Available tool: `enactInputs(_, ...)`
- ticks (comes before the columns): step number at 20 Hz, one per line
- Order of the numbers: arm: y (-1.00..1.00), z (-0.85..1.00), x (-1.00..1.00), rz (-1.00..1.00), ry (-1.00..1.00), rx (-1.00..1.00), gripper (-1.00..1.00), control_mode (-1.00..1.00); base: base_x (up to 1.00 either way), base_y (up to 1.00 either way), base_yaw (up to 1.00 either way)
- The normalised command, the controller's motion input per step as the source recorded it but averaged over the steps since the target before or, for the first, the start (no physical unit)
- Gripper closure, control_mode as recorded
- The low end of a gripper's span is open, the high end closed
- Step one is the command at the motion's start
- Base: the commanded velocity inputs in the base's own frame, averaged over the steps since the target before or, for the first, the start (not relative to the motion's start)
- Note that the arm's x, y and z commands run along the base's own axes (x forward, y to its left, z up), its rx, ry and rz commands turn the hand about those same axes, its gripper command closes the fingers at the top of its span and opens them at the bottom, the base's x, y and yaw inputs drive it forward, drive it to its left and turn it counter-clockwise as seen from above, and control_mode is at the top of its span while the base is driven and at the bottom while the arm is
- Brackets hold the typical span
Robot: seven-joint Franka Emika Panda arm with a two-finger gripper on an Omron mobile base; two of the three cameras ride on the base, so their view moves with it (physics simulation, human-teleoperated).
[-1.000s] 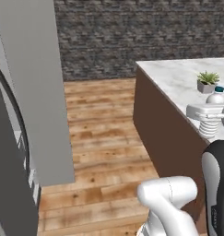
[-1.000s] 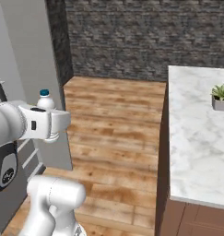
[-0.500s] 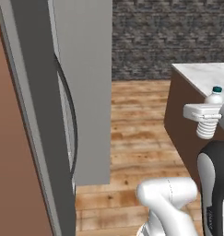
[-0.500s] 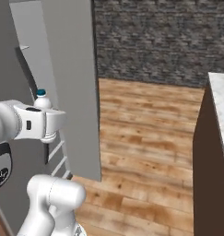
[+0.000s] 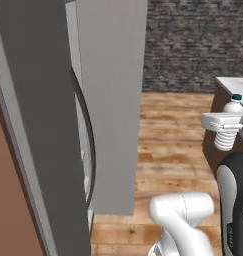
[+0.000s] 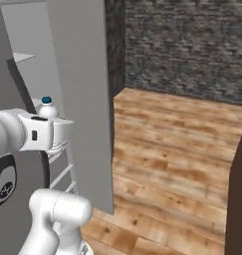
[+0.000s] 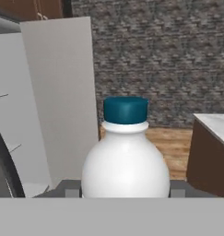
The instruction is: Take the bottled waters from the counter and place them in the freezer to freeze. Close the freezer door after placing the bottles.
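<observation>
One bottled water (image 7: 126,156) sits clenched in your gripper (image 5: 224,125); the base has swung toward the open freezer (image 6: 48,74), so placing comes next.

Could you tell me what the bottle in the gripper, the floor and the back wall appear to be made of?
Bottle: probably plastic, pale and smooth, with a matte dark teal cap.
Floor: wooden planks, warm brown with visible grain.
Back wall: looks like rough dark grey stone, laid in thin uneven courses.
</observation>
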Motion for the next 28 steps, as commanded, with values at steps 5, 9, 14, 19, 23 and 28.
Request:
enactInputs(5, 0.00, 0.00, 0.00, 0.00, 0.00, 0.00, 1.00, 1.00, 0.26, 0.00, 0.46)
enactInputs(9, 0.00, 0.00, 0.00, 0.00, 0.00, 0.00, 1.00, 1.00, 0.16, -0.13, 0.55)
enactInputs(14, 0.00, 0.00, 0.00, 0.00, 0.00, 0.00, 1.00, 1.00, 0.00, -0.41, 0.60)
enactInputs(19, 0.00, 0.00, 0.00, 0.00, 0.00, 0.00, 1.00, 1.00, 0.01, -0.40, 0.64)
enactInputs(23, 0.00, 0.00, 0.00, 0.00, 0.00, 0.00, 1.00, 1.00, 0.02, -0.28, 0.62)
enactInputs(28, 0.00, 0.00, 0.00, 0.00, 0.00, 0.00, 1.00, 1.00, -0.04, -0.32, 0.56)
